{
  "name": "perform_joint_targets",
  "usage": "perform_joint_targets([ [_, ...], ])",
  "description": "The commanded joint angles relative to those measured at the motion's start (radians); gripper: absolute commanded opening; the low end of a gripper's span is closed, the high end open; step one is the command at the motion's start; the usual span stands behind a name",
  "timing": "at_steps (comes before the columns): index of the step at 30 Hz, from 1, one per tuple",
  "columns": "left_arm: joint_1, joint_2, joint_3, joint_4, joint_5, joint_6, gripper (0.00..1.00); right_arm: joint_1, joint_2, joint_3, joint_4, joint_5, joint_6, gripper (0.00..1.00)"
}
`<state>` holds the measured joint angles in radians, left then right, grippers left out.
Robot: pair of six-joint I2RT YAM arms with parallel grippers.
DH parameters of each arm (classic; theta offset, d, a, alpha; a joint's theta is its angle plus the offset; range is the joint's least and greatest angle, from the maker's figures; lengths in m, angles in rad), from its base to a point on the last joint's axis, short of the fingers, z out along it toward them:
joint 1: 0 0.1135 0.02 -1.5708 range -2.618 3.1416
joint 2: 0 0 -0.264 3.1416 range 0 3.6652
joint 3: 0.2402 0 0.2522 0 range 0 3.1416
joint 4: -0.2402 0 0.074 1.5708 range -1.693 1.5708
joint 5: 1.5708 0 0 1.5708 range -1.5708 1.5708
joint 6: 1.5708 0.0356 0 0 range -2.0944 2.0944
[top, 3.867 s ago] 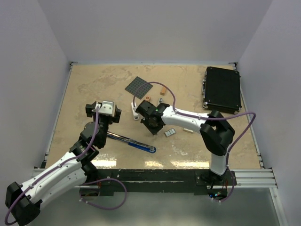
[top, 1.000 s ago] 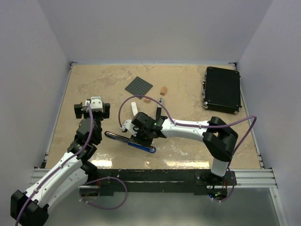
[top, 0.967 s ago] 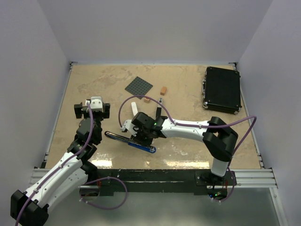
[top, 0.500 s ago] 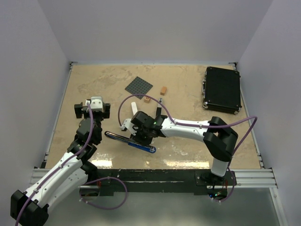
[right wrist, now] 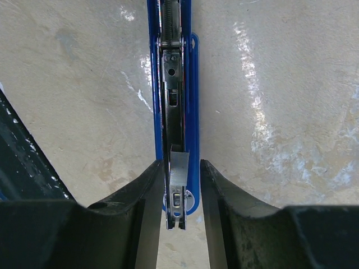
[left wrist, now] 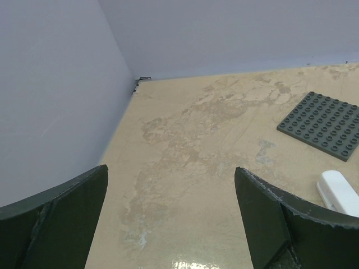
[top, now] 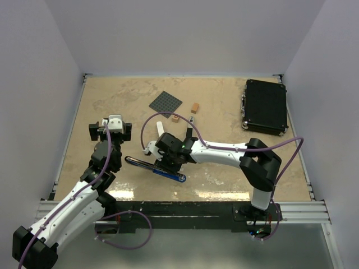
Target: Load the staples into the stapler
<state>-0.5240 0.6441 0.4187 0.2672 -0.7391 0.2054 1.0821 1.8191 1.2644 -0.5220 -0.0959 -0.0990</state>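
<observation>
Right tool (right wrist: pixel 181 168) astride blue stapler (right wrist: pixel 192 112), silvery strip (right wrist: pixel 179 161) between its fingers.

White links (top: pixel 224 151), black joints (top: pixel 261 165), purple cables (top: pixel 165 114), dark serrated left tool (left wrist: pixel 171 168)

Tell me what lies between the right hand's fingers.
In the right wrist view, the open stapler runs between the right hand's fingers, a short silvery staple strip apparently lying in its channel.

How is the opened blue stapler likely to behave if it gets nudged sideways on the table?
The stapler looks rigid, a metal rail in a blue base, so it probably won't flex. Lying long and flat on the glossy table, it would likely slide or pivot, not tip.
</observation>
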Motion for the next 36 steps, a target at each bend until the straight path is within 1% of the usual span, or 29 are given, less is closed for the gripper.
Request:
perform_joint_targets([
  [1, 0.005, -0.001, 0.011, 0.027, 0.006, 0.014, 0.99, 0.007, 0.008, 0.032, 0.011, 0.004, 0.024, 0.36],
  [8, 0.005, 0.000, 0.011, 0.027, 0.009, 0.012, 0.99, 0.002, 0.005, 0.024, 0.007, 0.062, 0.035, 0.35],
  [14, 0.005, 0.000, 0.012, 0.026, 0.012, 0.011, 0.99, -0.021, -0.007, 0.020, 0.001, 0.059, 0.050, 0.34],
  [20, 0.005, -0.001, 0.012, 0.024, 0.010, 0.012, 0.99, -0.057, -0.009, 0.012, -0.001, 0.015, 0.071, 0.31],
  [25, 0.005, -0.003, 0.012, 0.024, 0.010, 0.012, 0.99, -0.088, -0.007, 0.007, -0.003, -0.073, 0.082, 0.30],
  [33, 0.005, -0.001, 0.014, 0.021, 0.018, 0.008, 0.99, -0.090, 0.003, -0.008, -0.009, -0.073, 0.091, 0.30],
  [34, 0.005, 0.000, 0.014, 0.021, 0.018, 0.005, 0.99, -0.088, 0.002, -0.013, -0.003, -0.073, 0.129, 0.30],
  [36, 0.005, -0.003, 0.014, 0.018, 0.026, 0.000, 0.99, -0.088, -0.003, -0.022, 0.005, -0.073, 0.146, 0.29],
])
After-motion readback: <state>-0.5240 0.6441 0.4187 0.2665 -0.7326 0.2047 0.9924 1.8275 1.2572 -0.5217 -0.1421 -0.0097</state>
